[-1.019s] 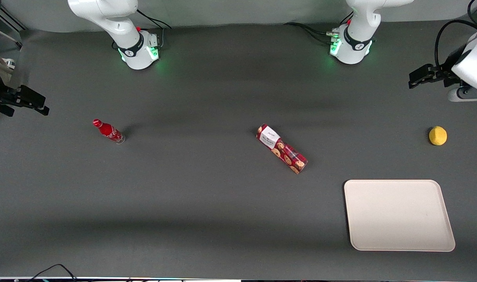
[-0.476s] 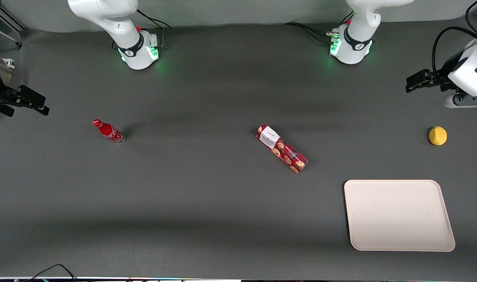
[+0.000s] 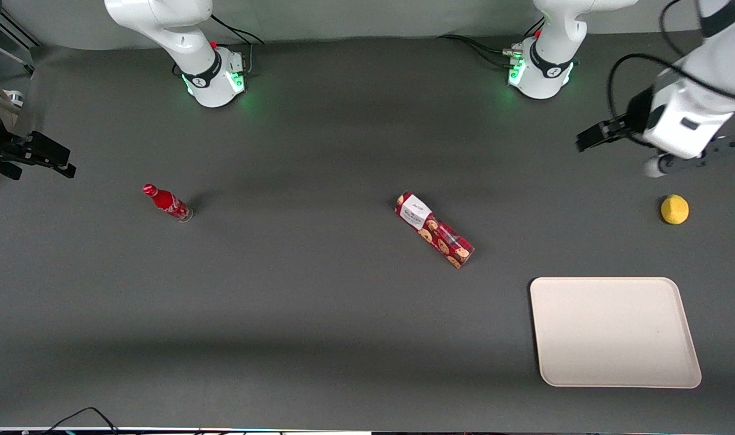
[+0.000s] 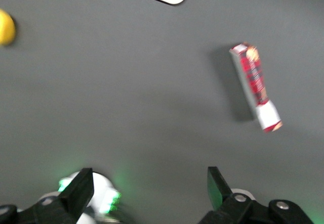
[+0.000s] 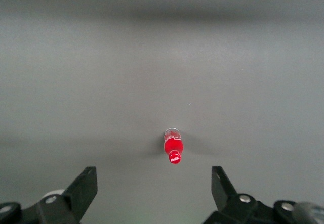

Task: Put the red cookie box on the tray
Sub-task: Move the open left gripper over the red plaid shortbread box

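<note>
Red cookie box (image 3: 434, 229): flat on the table, well apart from the claw.
Gripper (image 3: 589, 139): hung high, fingers (image 4: 81, 186) spread wide, empty.

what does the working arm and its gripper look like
The left arm has glossy white rounded shells with dark joint bands, and a black cable loops beside its wrist. Its base glows green. The gripper, above the table, is black with two flat, angular fingers, spread open.

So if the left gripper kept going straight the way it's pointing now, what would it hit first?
Probably nothing soon. The left gripper, open, hangs above the bare table, pointing toward the parked arm's end. The red cookie box lies nearer the front camera than that line, though depth is hard to judge.
</note>
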